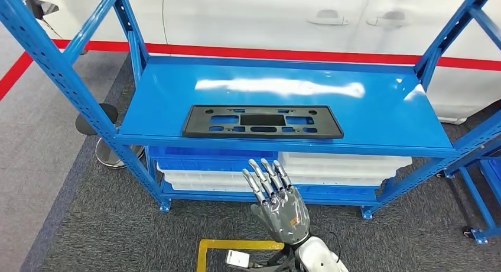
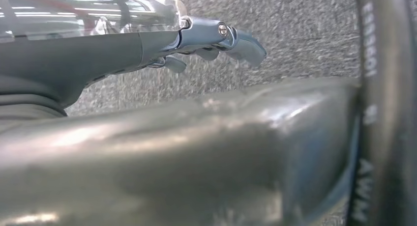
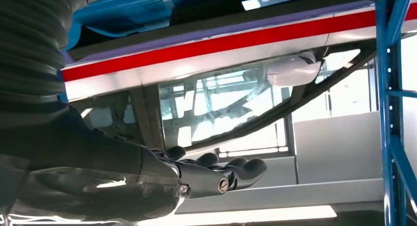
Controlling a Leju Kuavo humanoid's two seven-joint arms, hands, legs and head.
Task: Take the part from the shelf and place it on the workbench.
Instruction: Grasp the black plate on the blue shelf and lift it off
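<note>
**Hand raised in front of the shelf, part on the deck**

The right hand (image 1: 277,204), bottom centre of the head view, is raised with fingers straight and apart, holding nothing. The black part (image 1: 263,121) lies flat mid-frame on the blue shelf (image 1: 378,115), near its front edge. The left hand (image 2: 216,39) shows fingers extended over grey carpet (image 2: 295,34), empty.

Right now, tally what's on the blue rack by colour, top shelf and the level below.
Black: 1, the flat plastic part lying on the top shelf.
Blue: 1, a bin on the lower level, left side.
White: 2, a bin on the right and a tray under the blue bin; more may be hidden behind the shelf edge.
Total: 4 visible.
</note>
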